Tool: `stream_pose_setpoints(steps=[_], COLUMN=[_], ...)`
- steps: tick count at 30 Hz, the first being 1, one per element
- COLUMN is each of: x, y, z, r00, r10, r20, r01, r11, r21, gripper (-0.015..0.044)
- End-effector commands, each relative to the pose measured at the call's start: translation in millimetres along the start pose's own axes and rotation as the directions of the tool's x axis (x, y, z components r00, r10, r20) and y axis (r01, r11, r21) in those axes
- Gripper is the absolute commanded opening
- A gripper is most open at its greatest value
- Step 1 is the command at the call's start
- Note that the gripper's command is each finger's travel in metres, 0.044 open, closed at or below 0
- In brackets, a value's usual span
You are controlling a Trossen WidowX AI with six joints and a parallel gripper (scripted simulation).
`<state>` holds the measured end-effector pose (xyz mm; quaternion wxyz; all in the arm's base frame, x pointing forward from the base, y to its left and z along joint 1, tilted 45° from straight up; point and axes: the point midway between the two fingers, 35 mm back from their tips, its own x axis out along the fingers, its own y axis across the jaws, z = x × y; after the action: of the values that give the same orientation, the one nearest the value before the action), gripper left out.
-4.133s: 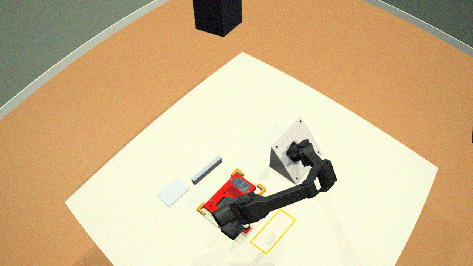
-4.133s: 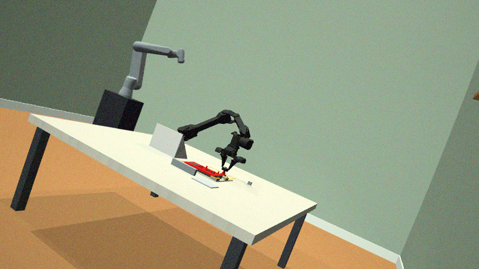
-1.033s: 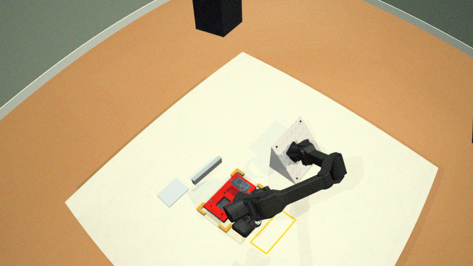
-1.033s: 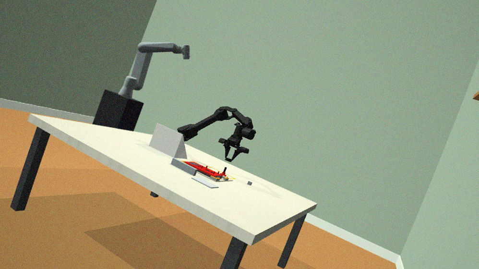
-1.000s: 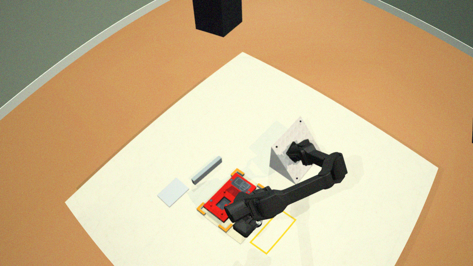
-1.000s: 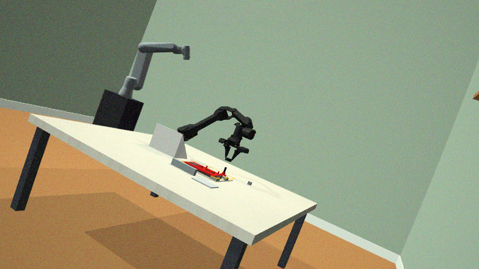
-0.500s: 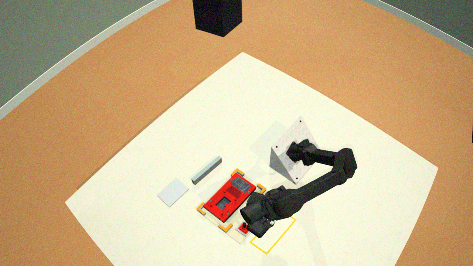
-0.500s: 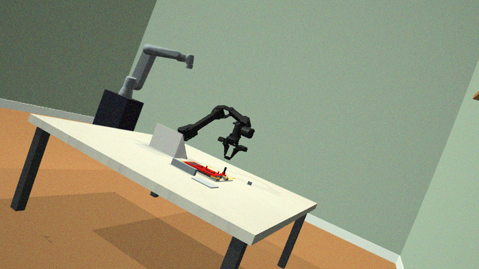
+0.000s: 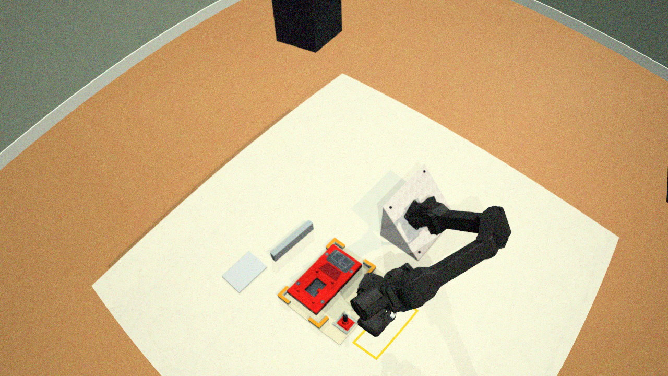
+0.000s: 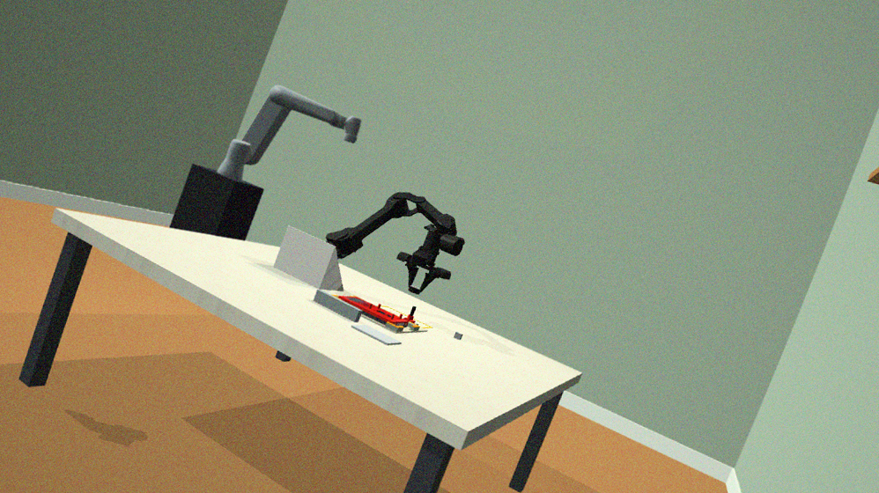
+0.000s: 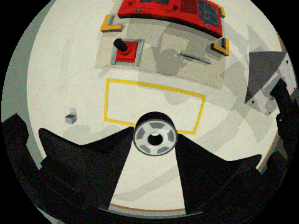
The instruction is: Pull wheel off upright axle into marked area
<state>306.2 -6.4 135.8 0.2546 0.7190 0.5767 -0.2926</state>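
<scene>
My black two-fingered claw (image 10: pixel 413 289) (image 11: pixel 154 134) grips the black-tyred wheel with its silvery spoked hub (image 11: pixel 143 139) above the table. Near it lie the yellow rectangular outline (image 9: pixel 396 335) (image 11: pixel 106 101), the upright black axle (image 9: pixel 345 318) (image 10: pixel 413 311) (image 11: pixel 121 45) on its red square base, and a small grey cube (image 10: pixel 458 335) (image 11: pixel 70 118).

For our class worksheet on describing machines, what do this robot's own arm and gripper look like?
The arm is matte black, with slim, angular links and chunky joint housings. The gripper is also black, with two fingers tapering to narrow tips. I can make out no loose cables, sleeve or lettering.
</scene>
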Motion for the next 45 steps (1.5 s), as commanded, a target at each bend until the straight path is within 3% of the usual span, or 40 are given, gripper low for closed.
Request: stream_pose_setpoints(steps=[1,18,24,35,45], x=[8,90,93,88,29], y=[-1,-1,-1,-1,-1], z=[-2,-3,-3,-4,-3], r00=[1.0,1.0,1.0,1.0,1.0], r10=[0.001,0.002,0.002,0.003,0.001], r20=[-0.004,-0.007,-0.008,-0.004,-0.005], r01=[-0.001,-0.002,-0.002,-0.004,-0.001], r11=[1.0,1.0,1.0,1.0,1.0], r21=[0.0,-0.001,-0.001,-0.007,0.0], gripper=[0.0,0.0,0.0,0.0289,0.03])
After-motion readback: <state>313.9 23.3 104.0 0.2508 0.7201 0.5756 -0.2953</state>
